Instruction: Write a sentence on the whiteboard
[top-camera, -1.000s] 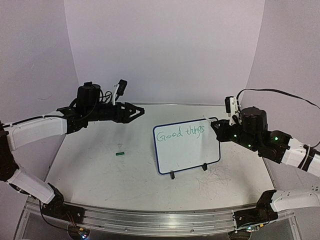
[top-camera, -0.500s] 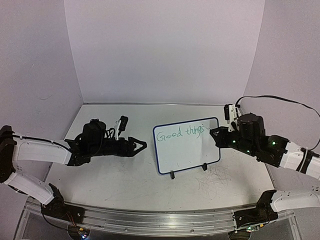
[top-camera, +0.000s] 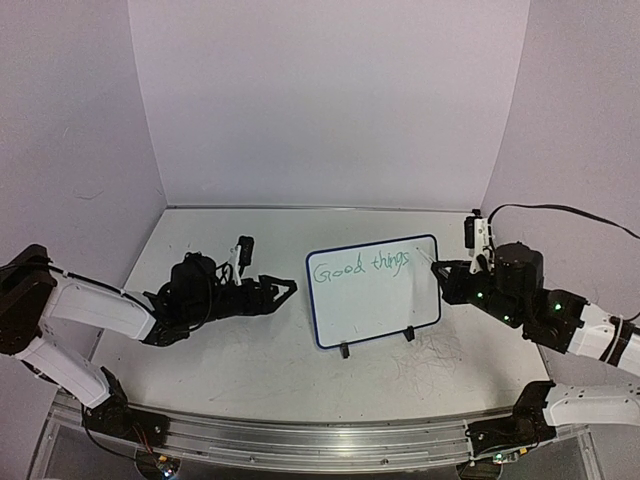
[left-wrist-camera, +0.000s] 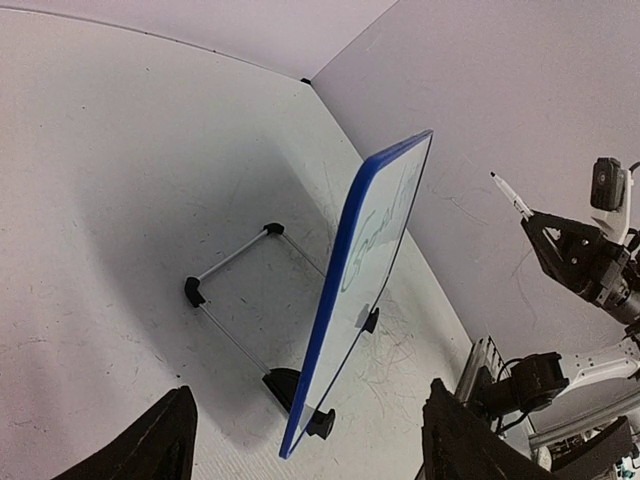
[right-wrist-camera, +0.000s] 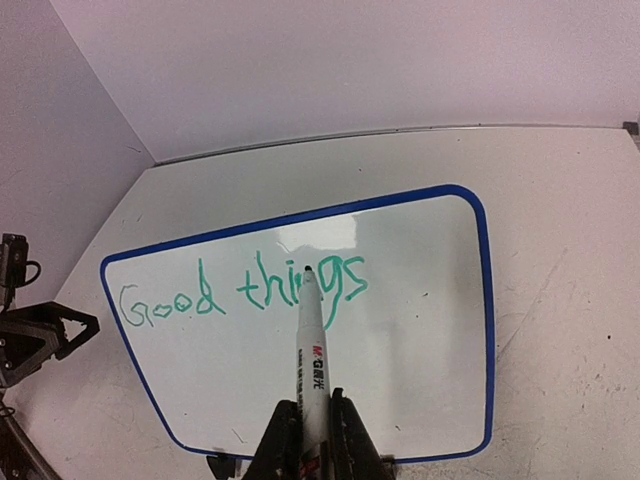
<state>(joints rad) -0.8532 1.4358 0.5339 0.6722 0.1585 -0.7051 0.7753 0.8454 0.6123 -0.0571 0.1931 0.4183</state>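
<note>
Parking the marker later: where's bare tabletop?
Free: scuffed white tabletop between blue-framed whiteboard and near rail; also behind it to the back wall. Crowded: left fingers by its left edge, right fingers holding white marker at its right.

A large white scuffed tabletop (top-camera: 250, 365) is marked with faint grey scribbles (top-camera: 432, 358) towards its right front. A small blue-framed white whiteboard (top-camera: 380, 305) is stood on it, tilted, on two black clip feet (top-camera: 345, 350).

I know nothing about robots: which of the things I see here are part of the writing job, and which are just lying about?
In the job: whiteboard; green words "Good things" on it; marker, clamped in the right gripper.
Not in it: grey scribbles on the tabletop; left gripper, open and empty beside the board.
</note>
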